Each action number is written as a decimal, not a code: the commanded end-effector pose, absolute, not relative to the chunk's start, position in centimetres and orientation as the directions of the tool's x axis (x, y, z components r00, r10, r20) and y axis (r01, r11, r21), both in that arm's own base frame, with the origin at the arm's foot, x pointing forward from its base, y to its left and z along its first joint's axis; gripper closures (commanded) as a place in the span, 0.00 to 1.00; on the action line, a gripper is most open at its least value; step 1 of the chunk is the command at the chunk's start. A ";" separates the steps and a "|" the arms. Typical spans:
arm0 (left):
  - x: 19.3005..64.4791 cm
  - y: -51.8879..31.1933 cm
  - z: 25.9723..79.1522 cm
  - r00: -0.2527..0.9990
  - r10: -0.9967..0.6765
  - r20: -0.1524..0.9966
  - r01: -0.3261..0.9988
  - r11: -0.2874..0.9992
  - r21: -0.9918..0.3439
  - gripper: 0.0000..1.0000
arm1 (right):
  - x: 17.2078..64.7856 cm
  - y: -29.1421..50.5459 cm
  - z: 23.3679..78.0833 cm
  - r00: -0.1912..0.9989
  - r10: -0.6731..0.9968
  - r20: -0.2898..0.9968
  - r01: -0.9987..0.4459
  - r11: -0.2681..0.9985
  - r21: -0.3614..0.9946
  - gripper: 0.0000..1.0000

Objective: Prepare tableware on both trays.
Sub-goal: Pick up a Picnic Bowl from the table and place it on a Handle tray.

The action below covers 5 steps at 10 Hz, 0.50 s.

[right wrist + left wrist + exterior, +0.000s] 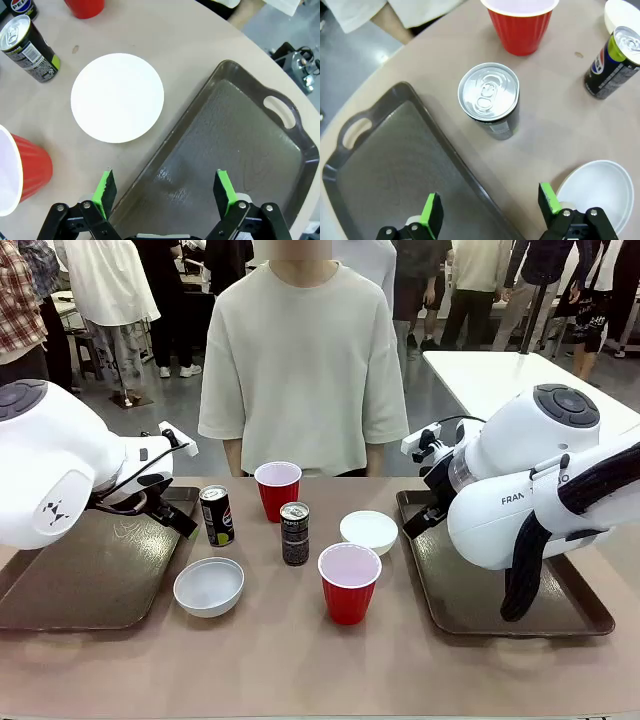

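- 2 dark brown trays lie flat on the table (300, 670), well apart: the left tray (90, 580) below the left arm and the right tray (470, 595) below the right arm.
- 6 pieces of tableware stand upright on the bare tabletop between the trays.
- The left can (216, 515) stands just beside the left tray's inner rim, its silver top sealed.
- The left bowl (208, 586) sits nearer the robot, close to that tray's near corner.
- The middle can (294, 533) stands around the table's centre, between the far cup (277, 489) and the near cup (349, 582). Both cups are red with white insides, mouths up.
- The right bowl (368, 531) rests just beside the right tray's inner rim.
- The left gripper (490, 207) hangs above the left tray's inner rim with its green-padded fingers spread wide and nothing between them. 1 finger is over the tray floor and the other is near the left bowl's edge. The left can stands ahead of it.
- The right gripper (164, 189) is likewise spread wide and holds nothing. It is poised over the right tray's inner rim, with the right bowl on the table ahead of it.
- 1 person (300, 370) in a pale shirt stands at the far edge of the table, behind the far cup.
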<state>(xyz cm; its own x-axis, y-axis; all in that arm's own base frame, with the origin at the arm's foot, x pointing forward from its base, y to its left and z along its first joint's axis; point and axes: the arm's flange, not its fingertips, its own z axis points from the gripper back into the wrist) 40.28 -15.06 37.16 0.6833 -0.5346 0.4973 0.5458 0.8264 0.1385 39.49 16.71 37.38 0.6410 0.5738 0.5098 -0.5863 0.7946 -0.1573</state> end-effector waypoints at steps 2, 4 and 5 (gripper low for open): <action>40.3 -15.1 37.2 0.683 -0.535 0.497 0.546 0.826 0.138 0.00 | 39.5 16.7 37.4 0.641 0.574 0.510 -0.586 0.795 -0.157 0.00; 40.3 -15.1 37.2 0.683 -0.535 0.497 0.546 0.826 0.138 0.00 | 39.5 16.7 37.4 0.641 0.574 0.510 -0.586 0.795 -0.157 0.00; 40.3 -15.1 37.2 0.683 -0.535 0.497 0.546 0.826 0.138 0.00 | 39.5 16.7 37.4 0.641 0.574 0.510 -0.586 0.795 -0.157 0.00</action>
